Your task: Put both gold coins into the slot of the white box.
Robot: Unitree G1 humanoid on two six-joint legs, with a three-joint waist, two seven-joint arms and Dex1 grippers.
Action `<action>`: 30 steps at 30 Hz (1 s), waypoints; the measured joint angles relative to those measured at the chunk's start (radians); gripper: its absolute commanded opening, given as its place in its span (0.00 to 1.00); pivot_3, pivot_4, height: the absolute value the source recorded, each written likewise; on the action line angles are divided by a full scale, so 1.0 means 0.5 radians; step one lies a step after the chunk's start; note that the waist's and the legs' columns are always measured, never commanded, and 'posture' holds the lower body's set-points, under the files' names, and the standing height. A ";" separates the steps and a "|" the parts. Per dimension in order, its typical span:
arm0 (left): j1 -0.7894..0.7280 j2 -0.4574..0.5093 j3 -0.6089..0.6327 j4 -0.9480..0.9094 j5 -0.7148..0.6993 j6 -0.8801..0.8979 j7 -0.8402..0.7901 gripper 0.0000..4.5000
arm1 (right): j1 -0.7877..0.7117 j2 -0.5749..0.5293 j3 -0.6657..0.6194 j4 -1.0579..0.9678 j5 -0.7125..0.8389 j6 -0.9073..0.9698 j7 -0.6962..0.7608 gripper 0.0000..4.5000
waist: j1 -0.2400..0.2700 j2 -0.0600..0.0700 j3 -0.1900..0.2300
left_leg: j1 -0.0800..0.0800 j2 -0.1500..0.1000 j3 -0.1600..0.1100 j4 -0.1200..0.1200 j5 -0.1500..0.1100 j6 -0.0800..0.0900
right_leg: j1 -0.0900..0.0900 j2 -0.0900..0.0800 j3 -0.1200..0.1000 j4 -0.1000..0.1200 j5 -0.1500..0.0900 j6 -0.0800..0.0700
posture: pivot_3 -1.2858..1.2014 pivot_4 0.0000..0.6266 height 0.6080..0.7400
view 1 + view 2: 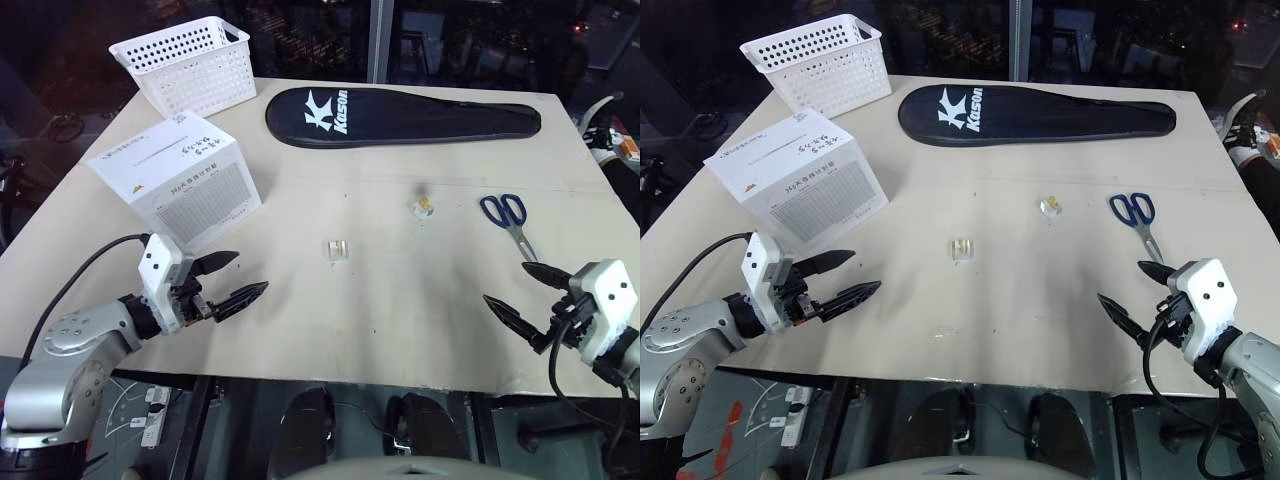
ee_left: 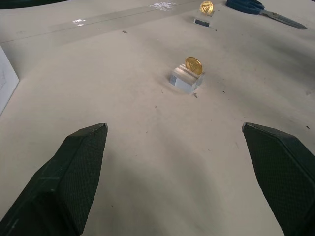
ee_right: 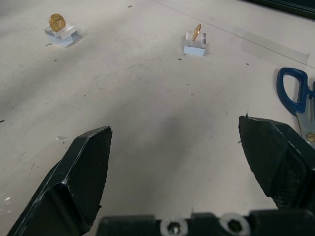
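Looking down over the beige table (image 1: 400, 330), both grippers hang at the near edge with nothing in them. The left gripper (image 1: 231, 281) is on the near left with its two black fingers spread wide, pointing in toward the middle, and the right gripper (image 1: 530, 292) mirrors it on the near right, also spread wide and empty.

Both gold coins are standing on edge in little clear holders, out on open table. One coin (image 2: 193, 65) sits in its clear holder (image 2: 186, 80) around the middle of the table, closer to the left gripper. The other coin (image 3: 196, 32) is in a second holder (image 3: 195, 45) a bit farther back and to the right, near the blue-handled scissors (image 1: 509, 220). Neither coin is touched by anything, and they're well apart from each other.

The white box (image 1: 180, 180) is on the left side, just beyond the left gripper, tilted so a lettered face looks up and the grey grid panel faces the near side. The slot (image 1: 150, 152) is a thin line across that lettered top face. Both coins are well apart from the box.

Farther back on the left is a white perforated basket (image 1: 190, 65), and a black racket cover (image 1: 400, 118) lies along the far edge.
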 measured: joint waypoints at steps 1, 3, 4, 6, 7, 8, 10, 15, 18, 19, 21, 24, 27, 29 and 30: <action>0.000 0.000 0.000 0.000 0.000 0.000 0.000 1.00 | 0.000 0.000 0.000 0.000 0.000 0.000 0.000 0.99 | 0.000 0.000 0.000 | 0.000 0.000 0.000 0.000 0.000 0.000 | 0.000 0.000 0.000 0.000 0.000 0.000 | 0.52 0.24 1.00; -0.044 -0.003 -0.006 -0.008 -0.044 0.043 0.003 1.00 | -0.186 0.011 0.097 0.054 0.000 0.114 -0.075 0.99 | -0.011 -0.003 0.001 | 0.002 0.002 0.001 0.001 0.000 0.000 | 0.000 0.001 0.000 0.001 0.000 0.000 | 0.52 0.24 1.00; -0.123 -0.009 -0.035 -0.049 -0.090 0.074 0.003 1.00 | -0.413 0.035 0.206 0.115 -0.001 0.227 -0.155 0.99 | -0.025 -0.005 0.006 | 0.000 0.003 0.000 0.007 0.000 0.000 | -0.001 0.001 -0.001 0.003 0.003 -0.001 | 0.52 0.24 1.00; -0.253 -0.010 -0.096 -0.212 -0.184 0.120 0.007 1.00 | -0.776 0.076 0.392 0.194 0.001 0.423 -0.287 0.99 | -0.036 -0.002 0.012 | -0.001 0.003 -0.001 0.008 0.000 0.000 | -0.002 -0.002 -0.002 0.003 0.005 -0.004 | 0.52 0.24 1.00; -0.289 -0.010 -0.108 -0.295 -0.219 0.137 0.016 1.00 | -0.915 0.105 0.461 0.245 0.006 0.506 -0.337 0.99 | -0.040 -0.001 0.011 | 0.001 0.001 -0.001 0.008 0.000 0.000 | -0.001 -0.003 -0.002 0.004 0.005 -0.003 | 0.52 0.24 1.00; -0.302 -0.011 -0.116 -0.322 -0.226 0.142 0.025 1.00 | -0.965 0.115 0.488 0.278 0.006 0.543 -0.359 0.99 | -0.037 -0.001 0.011 | 0.000 0.000 -0.001 0.007 0.000 0.000 | -0.001 -0.003 -0.002 0.005 0.005 -0.003 | 0.52 0.24 1.00; -0.304 -0.011 -0.130 -0.353 -0.240 0.172 0.058 1.00 | -1.125 0.144 0.578 0.436 -0.006 0.643 -0.412 0.81 | -0.035 -0.001 0.011 | -0.003 -0.003 -0.001 0.002 0.003 0.004 | -0.004 0.005 -0.001 0.004 0.004 -0.004 | 0.52 0.24 1.00; -0.337 -0.012 -0.156 -0.402 -0.275 0.237 0.139 1.00 | -1.443 0.186 0.716 0.761 -0.079 0.734 -0.499 0.49 | -0.037 -0.001 0.012 | -0.005 -0.006 0.003 -0.004 0.005 0.006 | -0.008 0.013 0.000 0.003 0.008 -0.002 | 0.52 0.24 1.00; -0.341 -0.013 -0.158 -0.461 -0.302 0.265 0.181 1.00 | -1.614 0.218 0.796 0.987 -0.162 0.698 -0.521 0.49 | -0.044 -0.002 0.012 | -0.004 -0.005 0.005 -0.004 0.004 0.006 | -0.007 0.013 -0.001 0.003 0.005 0.004 | 0.52 0.24 1.00; -0.335 -0.013 -0.160 -0.476 -0.305 0.269 0.185 1.00 | -1.674 0.256 0.825 1.083 -0.183 0.679 -0.526 0.49 | -0.050 -0.001 0.012 | -0.003 -0.005 0.007 -0.004 0.004 0.006 | -0.008 0.013 0.000 0.003 0.004 0.006 | 0.52 0.24 1.00; -0.309 -0.013 -0.154 -0.492 -0.311 0.269 0.200 1.00 | -1.784 0.314 0.892 1.250 -0.238 0.634 -0.528 0.49 | -0.059 -0.001 0.012 | -0.002 -0.005 0.009 -0.004 0.004 0.006 | -0.008 0.016 0.002 0.004 0.004 0.006 | 0.52 0.24 1.00; -0.275 -0.014 -0.134 -0.515 -0.311 0.269 0.223 1.00 | -1.900 0.372 0.935 1.430 -0.275 0.578 -0.521 0.49 | -0.053 -0.001 0.012 | -0.001 -0.004 0.008 -0.004 0.004 0.006 | -0.009 0.016 0.001 0.007 0.004 0.006 | 0.52 0.24 1.00; -0.220 -0.022 -0.100 -0.528 -0.311 0.267 0.240 1.00 | -1.993 0.426 0.960 1.589 -0.310 0.524 -0.495 0.43 | -0.051 -0.001 0.013 | -0.001 -0.003 0.008 -0.004 0.004 0.006 | -0.009 0.015 0.001 0.008 0.004 0.005 | 0.52 0.24 1.00; -0.195 -0.026 -0.096 -0.537 -0.311 0.260 0.247 1.00 | -2.044 0.457 0.972 1.682 -0.335 0.488 -0.487 0.31 | -0.052 -0.001 0.013 | -0.001 -0.003 0.009 -0.004 0.004 0.006 | -0.009 0.015 0.002 0.008 0.005 0.005 | 0.52 0.24 1.00; -0.188 -0.026 -0.095 -0.541 -0.311 0.258 0.248 1.00 | -2.055 0.463 0.975 1.702 -0.341 0.481 -0.486 0.31 | -0.052 0.000 0.013 | -0.001 -0.003 0.009 -0.004 0.004 0.006 | -0.009 0.015 0.002 0.008 0.005 0.005 | 0.52 0.24 1.00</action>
